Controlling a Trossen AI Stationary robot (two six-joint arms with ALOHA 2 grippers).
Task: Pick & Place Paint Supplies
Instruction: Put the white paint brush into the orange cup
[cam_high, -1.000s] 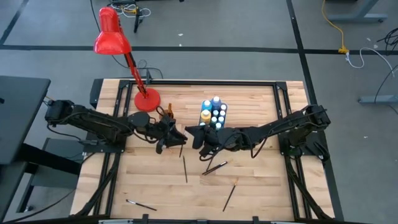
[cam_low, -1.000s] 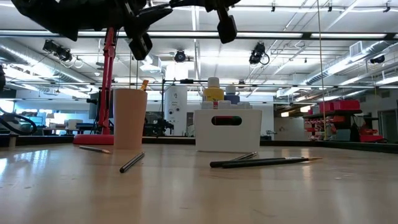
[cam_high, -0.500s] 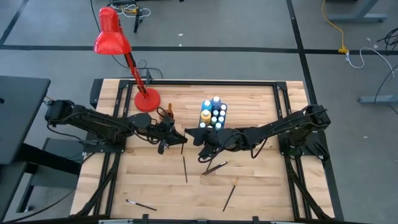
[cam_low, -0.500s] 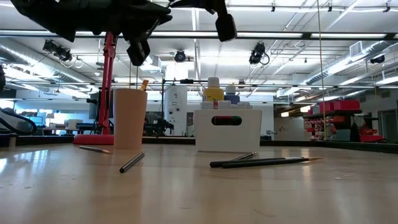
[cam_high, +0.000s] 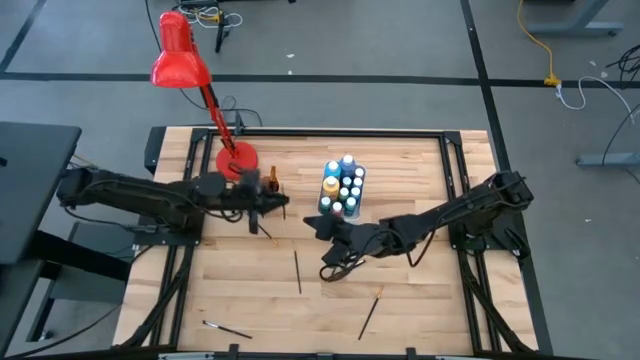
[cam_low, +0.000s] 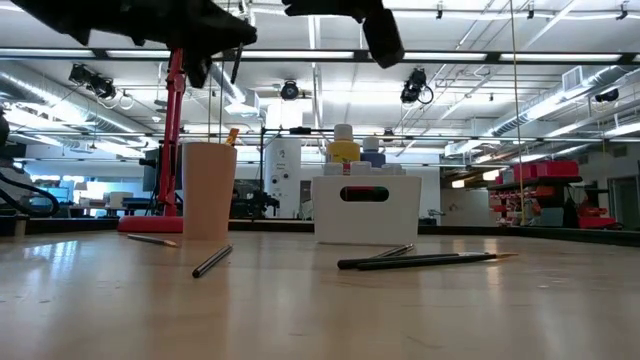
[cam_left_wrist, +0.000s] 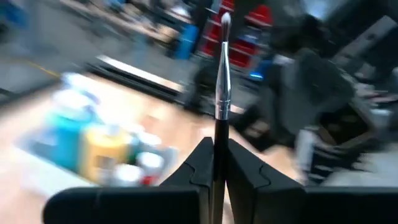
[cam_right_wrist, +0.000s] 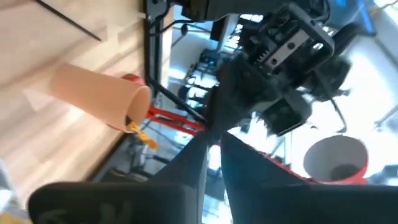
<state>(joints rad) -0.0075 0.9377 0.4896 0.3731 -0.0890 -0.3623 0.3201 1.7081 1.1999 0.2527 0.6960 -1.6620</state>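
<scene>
My left gripper (cam_left_wrist: 216, 149) is shut on a dark-handled brush (cam_left_wrist: 222, 93), high over the table beside the tan cup (cam_high: 269, 181). Its bristle tip (cam_left_wrist: 225, 18) points away from the wrist. My right gripper (cam_right_wrist: 213, 140) hangs a little nearer, in front of the white box (cam_low: 365, 208) of paint bottles (cam_high: 343, 183). It is open by a narrow gap with nothing in it. Loose brushes (cam_high: 298, 272) (cam_high: 345, 268) (cam_high: 370, 312) lie flat on the wood. The cup stands upright with brush ends sticking out. My left gripper pinches the brush's dark handle (cam_left_wrist: 218, 140) between its two fingers, just below the metal ferrule. The fingers come about level from the table's left. The ferrule and bristle end stand out past the fingertips. The brush is lifted clear of the table.
A red desk lamp stands with its base (cam_high: 237, 160) at the far left, right behind the cup, its stem (cam_low: 175, 120) rising beside my left gripper. Another brush (cam_high: 228, 329) lies near the front left edge. Bare wood lies along the near edge.
The two grippers, tip to tip a second ago, have parted. My left gripper has drawn back toward the far edge and the cup, rolling as it went, with the brush in it. My right gripper has rolled and gone toward the near edge and slightly right.
</scene>
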